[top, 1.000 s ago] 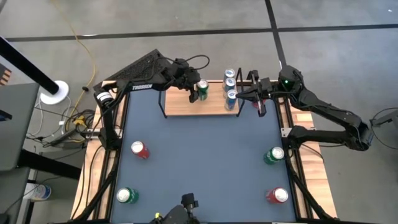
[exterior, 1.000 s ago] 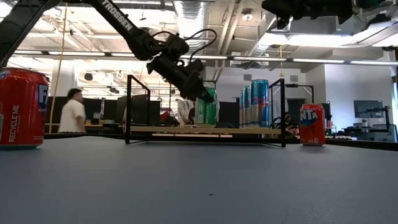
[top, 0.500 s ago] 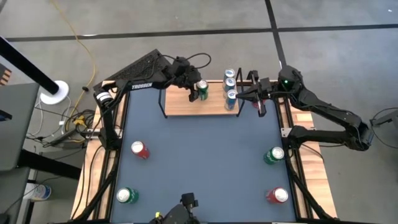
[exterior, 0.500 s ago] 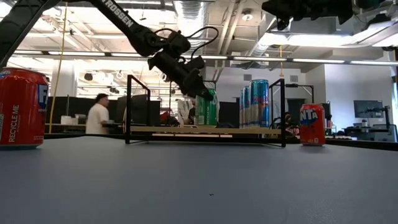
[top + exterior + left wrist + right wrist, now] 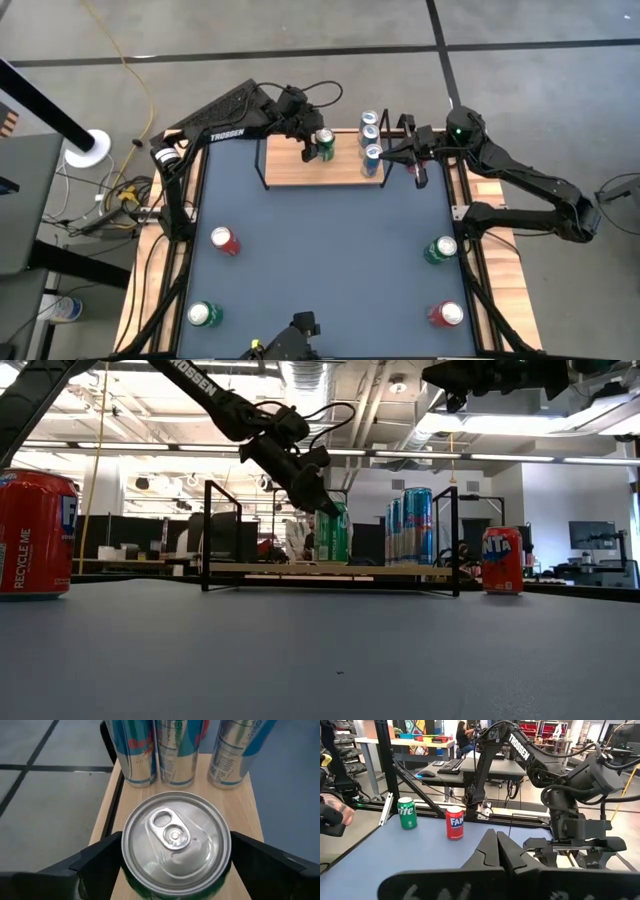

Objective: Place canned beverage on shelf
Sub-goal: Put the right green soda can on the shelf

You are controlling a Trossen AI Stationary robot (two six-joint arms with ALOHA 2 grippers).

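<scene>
We saw the left gripper [image 5: 175,865] spread wide astride the upright green can [image 5: 176,842] on the shelf [image 5: 252,810], fingers right against its sides, reaching in at a slant from the left.

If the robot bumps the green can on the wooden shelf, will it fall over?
Probably not from a soft bump: the green can stands upright on the flat shelf. A hard knock might tip it, and being round, it would likely roll. Its pull-tab looks unopened, so it's probably full and heavy.

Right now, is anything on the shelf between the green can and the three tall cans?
No. In the left wrist view, only bare shelf board separates the green can from the three tall cans.
</scene>
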